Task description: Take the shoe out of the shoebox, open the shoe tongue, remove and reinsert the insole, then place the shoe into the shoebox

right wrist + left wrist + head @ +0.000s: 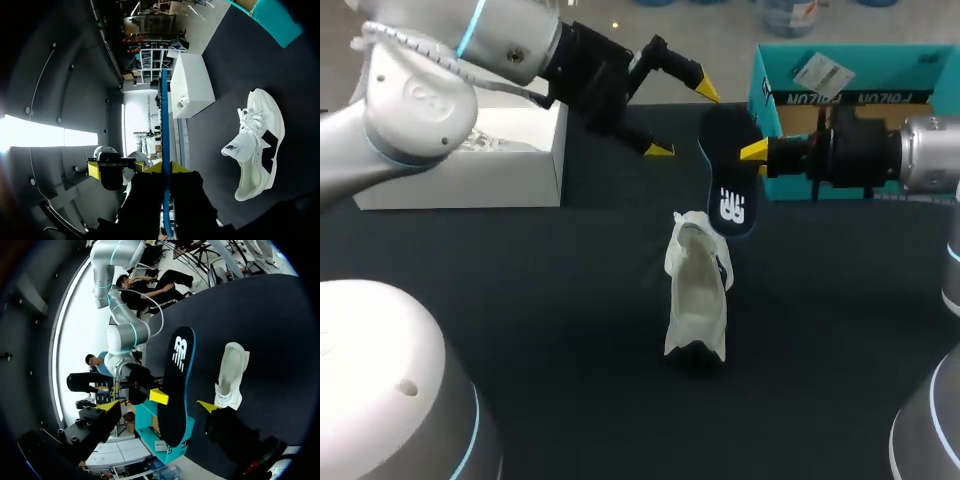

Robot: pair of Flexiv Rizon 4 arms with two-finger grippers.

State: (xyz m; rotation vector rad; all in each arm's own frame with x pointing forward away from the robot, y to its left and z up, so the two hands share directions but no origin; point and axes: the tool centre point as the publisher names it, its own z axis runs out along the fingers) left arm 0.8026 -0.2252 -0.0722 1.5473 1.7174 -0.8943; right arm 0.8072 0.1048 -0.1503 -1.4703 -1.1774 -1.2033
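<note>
Dark insole (728, 190) held off the counter, pinched at its side edge by right fingers (753, 150), just far of white shoe (698, 290) mid-counter. left fingers (704, 88) spread, empty, beside insole. Best: left steadies shoe, insole enters toe-first.

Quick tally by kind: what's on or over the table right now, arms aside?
white shoes: 2
insole: 1
boxes: 2, the teal shoebox and the white box
total: 5

Matt black table (520, 300), white cloth shoe (697, 290), matt dark insole (723, 165), smooth cardboard shoebox (890, 70)
</note>
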